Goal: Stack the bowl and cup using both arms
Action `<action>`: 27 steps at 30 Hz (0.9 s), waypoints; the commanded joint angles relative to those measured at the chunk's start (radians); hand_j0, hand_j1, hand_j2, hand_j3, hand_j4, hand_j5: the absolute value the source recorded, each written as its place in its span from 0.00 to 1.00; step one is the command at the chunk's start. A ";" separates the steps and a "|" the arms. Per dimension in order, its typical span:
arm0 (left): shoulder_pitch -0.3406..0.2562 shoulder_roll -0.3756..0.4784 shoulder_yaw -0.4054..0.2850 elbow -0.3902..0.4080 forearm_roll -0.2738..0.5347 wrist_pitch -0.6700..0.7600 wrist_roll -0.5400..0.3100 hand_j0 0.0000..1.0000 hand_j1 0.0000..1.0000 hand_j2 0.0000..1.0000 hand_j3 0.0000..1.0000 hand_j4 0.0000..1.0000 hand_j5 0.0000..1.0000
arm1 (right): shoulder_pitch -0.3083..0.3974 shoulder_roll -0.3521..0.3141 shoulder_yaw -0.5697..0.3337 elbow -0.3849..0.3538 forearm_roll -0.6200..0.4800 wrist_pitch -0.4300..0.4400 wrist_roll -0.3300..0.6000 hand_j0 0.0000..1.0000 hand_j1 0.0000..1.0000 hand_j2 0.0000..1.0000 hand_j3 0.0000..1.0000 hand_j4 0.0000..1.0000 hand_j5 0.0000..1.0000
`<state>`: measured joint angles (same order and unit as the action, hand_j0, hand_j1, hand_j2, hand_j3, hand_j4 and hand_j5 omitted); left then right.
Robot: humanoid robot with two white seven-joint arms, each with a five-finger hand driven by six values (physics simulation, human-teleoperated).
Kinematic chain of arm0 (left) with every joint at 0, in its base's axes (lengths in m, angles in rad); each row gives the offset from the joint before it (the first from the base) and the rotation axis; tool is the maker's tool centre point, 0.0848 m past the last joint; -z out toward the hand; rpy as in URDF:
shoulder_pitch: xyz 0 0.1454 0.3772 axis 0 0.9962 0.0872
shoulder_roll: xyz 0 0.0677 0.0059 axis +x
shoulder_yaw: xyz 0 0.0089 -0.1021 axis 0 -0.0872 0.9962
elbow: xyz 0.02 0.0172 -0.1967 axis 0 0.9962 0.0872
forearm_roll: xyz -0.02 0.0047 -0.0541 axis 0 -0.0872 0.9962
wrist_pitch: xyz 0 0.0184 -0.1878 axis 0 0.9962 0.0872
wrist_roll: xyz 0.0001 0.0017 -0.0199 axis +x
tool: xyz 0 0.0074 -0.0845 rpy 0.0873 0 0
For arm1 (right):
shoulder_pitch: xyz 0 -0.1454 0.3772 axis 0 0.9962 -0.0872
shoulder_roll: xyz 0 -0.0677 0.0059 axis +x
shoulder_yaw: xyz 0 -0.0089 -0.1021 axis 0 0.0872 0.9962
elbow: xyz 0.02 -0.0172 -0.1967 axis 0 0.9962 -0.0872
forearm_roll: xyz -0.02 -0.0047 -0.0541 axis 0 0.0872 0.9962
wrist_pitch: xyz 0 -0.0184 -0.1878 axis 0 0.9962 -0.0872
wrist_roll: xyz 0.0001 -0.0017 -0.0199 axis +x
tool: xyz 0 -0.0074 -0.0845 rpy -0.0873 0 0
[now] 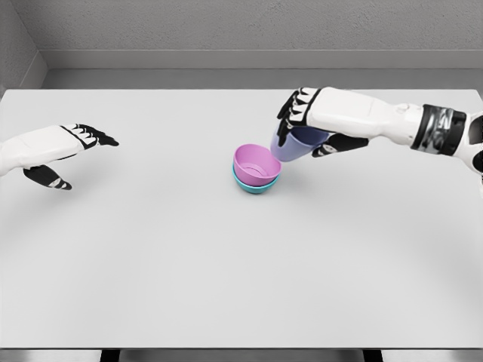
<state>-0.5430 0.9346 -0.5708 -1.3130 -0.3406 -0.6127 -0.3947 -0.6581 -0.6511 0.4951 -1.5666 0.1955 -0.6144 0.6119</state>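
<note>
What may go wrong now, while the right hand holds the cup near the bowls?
1. The cup hangs tilted in the right hand, so it might slip or land crooked.
2. It is close to the pink bowl nested in the teal bowl; a bump could push them aside.

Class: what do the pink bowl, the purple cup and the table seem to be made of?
Pink bowl: probably plastic, smooth, flat colour, soft sheen. Purple cup: likely plastic too, opaque wall. Table: plain matte grey-white surface; material unclear.
</note>
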 commanded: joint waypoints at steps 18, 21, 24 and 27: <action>0.000 0.001 0.002 0.000 0.006 0.002 0.000 1.00 1.00 1.00 1.00 1.00 1.00 | -0.032 0.057 0.071 0.003 -0.004 0.003 -0.001 0.53 0.53 0.53 0.53 0.53 0.53; -0.002 0.001 0.002 0.000 0.006 0.002 0.000 1.00 1.00 1.00 1.00 1.00 1.00 | -0.035 0.064 0.082 0.008 -0.001 0.003 -0.001 0.53 0.53 0.53 0.53 0.53 0.53; 0.000 0.001 0.000 0.000 0.006 0.002 0.000 1.00 1.00 1.00 1.00 1.00 1.00 | -0.040 0.071 0.083 0.025 0.002 0.003 -0.001 0.53 0.53 0.53 0.53 0.53 0.53; 0.000 0.001 0.002 0.000 0.006 0.002 0.000 1.00 1.00 1.00 1.00 1.00 1.00 | -0.043 0.071 0.082 0.040 0.009 0.003 -0.001 0.53 0.53 0.53 0.53 0.53 0.53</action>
<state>-0.5430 0.9346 -0.5708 -1.3130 -0.3406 -0.6127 -0.3947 -0.7010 -0.5808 0.5767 -1.5356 0.2077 -0.6141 0.6117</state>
